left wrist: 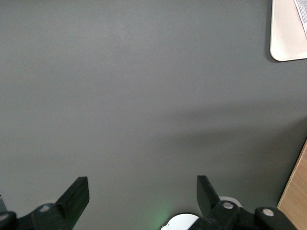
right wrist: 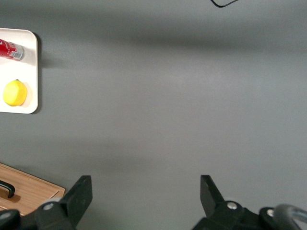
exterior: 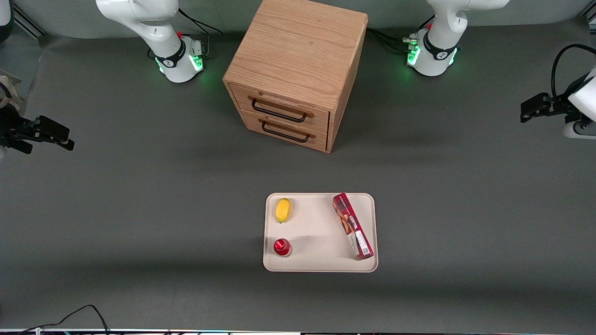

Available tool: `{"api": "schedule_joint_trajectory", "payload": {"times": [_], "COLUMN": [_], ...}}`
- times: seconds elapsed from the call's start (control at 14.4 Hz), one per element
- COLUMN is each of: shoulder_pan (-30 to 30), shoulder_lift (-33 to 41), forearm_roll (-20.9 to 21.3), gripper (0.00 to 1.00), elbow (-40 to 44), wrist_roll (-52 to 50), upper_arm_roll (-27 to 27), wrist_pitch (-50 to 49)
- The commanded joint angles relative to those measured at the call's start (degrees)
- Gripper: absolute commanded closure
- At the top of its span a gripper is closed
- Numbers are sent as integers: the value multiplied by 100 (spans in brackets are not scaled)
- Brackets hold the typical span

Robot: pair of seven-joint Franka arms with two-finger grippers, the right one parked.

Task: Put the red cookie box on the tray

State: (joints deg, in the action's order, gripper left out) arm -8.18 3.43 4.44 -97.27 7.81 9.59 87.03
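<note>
Start with the tray (exterior: 320, 260), the thing nearest the front camera. You have three things lying in it. At its nearest edge, toward the parked arm's end, stands a small red can (exterior: 282, 247). Farther from the camera, on that same side, lies a lemon (exterior: 282, 210). Along the tray's edge toward the working arm's end lies the red cookie box (exterior: 352, 225), flat on the tray floor and slightly askew, its white label patch at the nearer end and its farther end close to the tray's rim. The box sits wholly inside the rim, well apart from the can and the lemon.

Farther off, in the middle of the table (exterior: 139, 209), you see a wooden two-drawer cabinet (exterior: 298, 70); both drawers are pushed in, each with a dark handle, so nothing inside them shows.

Your pincer (exterior: 526, 111) hangs at the working arm's end of the table, well apart from the tray, holding nothing. In the left wrist view its two fingers (left wrist: 76, 194) stand wide apart over bare table, so it is released.

That wrist view also gives you only one rounded corner of the tray (left wrist: 285, 48), with a sliver of the box's white label (left wrist: 302, 14) at the frame's edge, and a strip of the cabinet's wood (left wrist: 297, 191). The right wrist view gives you what the left one lacks: the can (right wrist: 9, 50) and the lemon (right wrist: 14, 93) on the tray's end, but not the box.
</note>
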Motion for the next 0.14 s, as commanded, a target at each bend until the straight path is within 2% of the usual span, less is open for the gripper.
{"api": "schedule_joint_trajectory", "payload": {"times": [0.0,0.07], "shoulder_pan": [-105,-114], "shoulder_lift": [-79,-62], "forearm_roll": [74,92], "gripper": [0,0], "elbow": [261,244], "wrist_roll": [80,185], "upper_arm_roll": [78,78], "wrist_pitch": [-213,-283]}}
